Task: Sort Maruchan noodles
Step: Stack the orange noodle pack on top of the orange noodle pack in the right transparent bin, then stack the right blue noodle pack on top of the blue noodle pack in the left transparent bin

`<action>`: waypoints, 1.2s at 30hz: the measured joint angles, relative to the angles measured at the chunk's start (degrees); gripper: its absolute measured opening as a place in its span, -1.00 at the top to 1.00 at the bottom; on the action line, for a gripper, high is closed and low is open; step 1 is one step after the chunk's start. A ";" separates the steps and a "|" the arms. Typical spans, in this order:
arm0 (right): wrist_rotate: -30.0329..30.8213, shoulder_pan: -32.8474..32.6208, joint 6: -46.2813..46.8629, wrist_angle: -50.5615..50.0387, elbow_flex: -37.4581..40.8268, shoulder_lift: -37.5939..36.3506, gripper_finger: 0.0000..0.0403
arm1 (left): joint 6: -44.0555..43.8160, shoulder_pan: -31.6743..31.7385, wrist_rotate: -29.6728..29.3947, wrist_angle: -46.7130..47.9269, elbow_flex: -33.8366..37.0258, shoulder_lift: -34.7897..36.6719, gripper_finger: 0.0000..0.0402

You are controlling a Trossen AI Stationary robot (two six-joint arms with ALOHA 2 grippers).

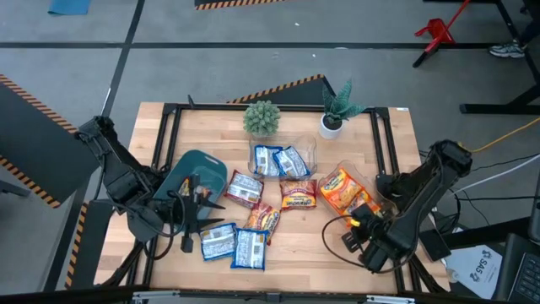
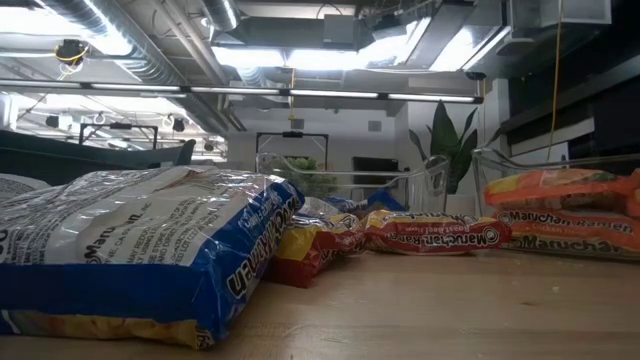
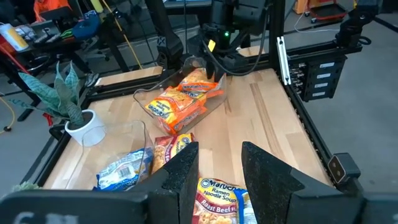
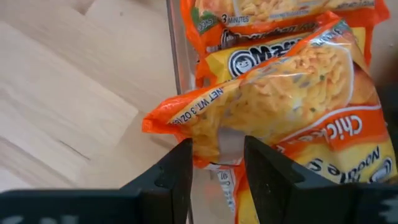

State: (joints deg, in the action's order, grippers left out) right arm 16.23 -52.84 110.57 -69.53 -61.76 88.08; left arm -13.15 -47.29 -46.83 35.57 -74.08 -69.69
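Pinching an orange Maruchan packet (image 4: 273,99) by its edge, the right gripper (image 4: 214,163) holds it over the clear tub (image 1: 384,203) of orange packets. Left gripper (image 3: 217,168) waits, parted and empty, above the red-brown packet (image 3: 217,199).

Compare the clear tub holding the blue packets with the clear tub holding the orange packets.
The tub of blue packets sits mid-table by the plants; the tub of orange packets sits nearer the right gripper. The first stands apart from both arms; the right gripper grips an orange packet at the second. Both are clear plastic.

Orange-yellow packets (image 1: 346,190), blue-and-white packets (image 1: 278,160), red-brown packets (image 1: 297,196), teal bin (image 1: 196,173).
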 joint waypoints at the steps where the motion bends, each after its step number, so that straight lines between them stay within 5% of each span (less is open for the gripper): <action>1: 0.22 0.00 0.02 0.28 0.00 0.25 0.37 | -0.03 0.00 0.00 0.00 0.00 0.00 0.42; 8: 2.37 0.00 1.24 0.37 -0.13 1.06 0.37 | -0.31 0.02 0.00 0.00 0.00 -0.02 0.42; 18: 24.08 0.00 1.18 -17.83 -14.42 -0.84 0.37 | -0.28 0.02 -0.52 -0.02 0.00 -0.04 0.42; 23: 34.64 1.63 -14.57 -6.16 -17.19 -0.84 0.37 | -0.43 0.00 1.93 -0.03 0.00 -0.04 0.42; 31: 20.24 13.59 -62.25 40.46 -14.71 3.30 0.37 | -2.30 0.00 7.18 -0.02 0.00 -0.04 0.42; 36: 8.01 20.28 -77.80 59.74 -14.73 10.71 0.37 | -4.95 -0.12 11.58 0.00 0.00 -0.04 0.42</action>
State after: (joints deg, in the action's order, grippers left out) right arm 24.24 -32.56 32.77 -9.79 -76.49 98.80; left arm -18.09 -47.41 -35.25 35.57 -74.08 -69.73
